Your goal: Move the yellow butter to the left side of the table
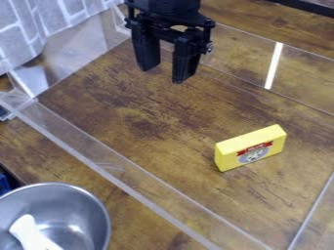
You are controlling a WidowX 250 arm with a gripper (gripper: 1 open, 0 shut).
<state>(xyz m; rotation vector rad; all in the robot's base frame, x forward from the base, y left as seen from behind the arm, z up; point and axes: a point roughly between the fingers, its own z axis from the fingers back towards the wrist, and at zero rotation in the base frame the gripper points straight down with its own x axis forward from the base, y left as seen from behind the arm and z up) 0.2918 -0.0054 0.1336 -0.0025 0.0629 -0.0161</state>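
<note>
Yellow butter (252, 149), a rectangular box, lies on streaked wood-grain table (156, 117); black jaws (169, 70) gape empty.

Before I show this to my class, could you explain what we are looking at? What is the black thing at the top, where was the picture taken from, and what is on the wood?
This is one picture, taken from a camera looking down at an angle on a dark wooden table edged with clear plastic strips. The black thing at the top is the end of a robot arm. Its pincer points down, its two fingers stand apart, and it holds nothing. On the table, lower right and well apart from the pincer, lies the yellow butter, a small yellow box with a red-and-white label. In the bottom left corner sits a round metal bowl with something pale inside; I cannot tell what.
</note>
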